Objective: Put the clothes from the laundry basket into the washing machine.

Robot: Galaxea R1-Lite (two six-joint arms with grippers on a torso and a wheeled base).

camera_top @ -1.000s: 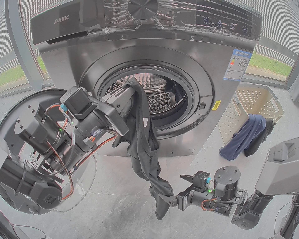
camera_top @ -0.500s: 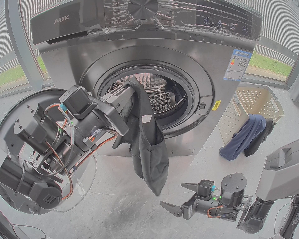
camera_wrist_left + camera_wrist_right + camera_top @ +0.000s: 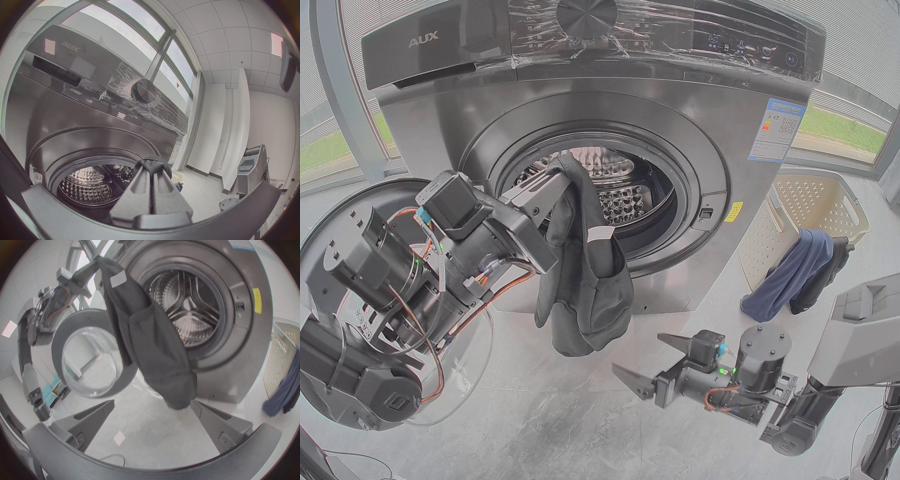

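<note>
The step in hand looked like loading one piece. The left gripper (image 3: pixel 565 176) sat just in front of the drum opening (image 3: pixel 625 194) of the washing machine (image 3: pixel 675 112), whose door (image 3: pixel 470 350) stood swung open on the robot's left. Its jaws were closed on the top of a dark garment (image 3: pixel 584 275). The garment hung down in a bunched fold before the lower lip of the opening, outside the drum and clear of the floor.

The right gripper (image 3: pixel 640 356) was lower, near the garment's hanging end and apart from it. Its jaws were spread wide and empty.

Beside the machine on the robot's right, the laundry basket (image 3: pixel 819 200) carried a blue garment (image 3: pixel 794 269) and a darker one draped over its rim down to the floor, so more of the task probably lay ahead.

The next move seemed to call for carrying the held top well into the drum. The hanging part would have to clear the lip, perhaps lifted or pushed by the right gripper. Only then should the left jaws let go.
</note>
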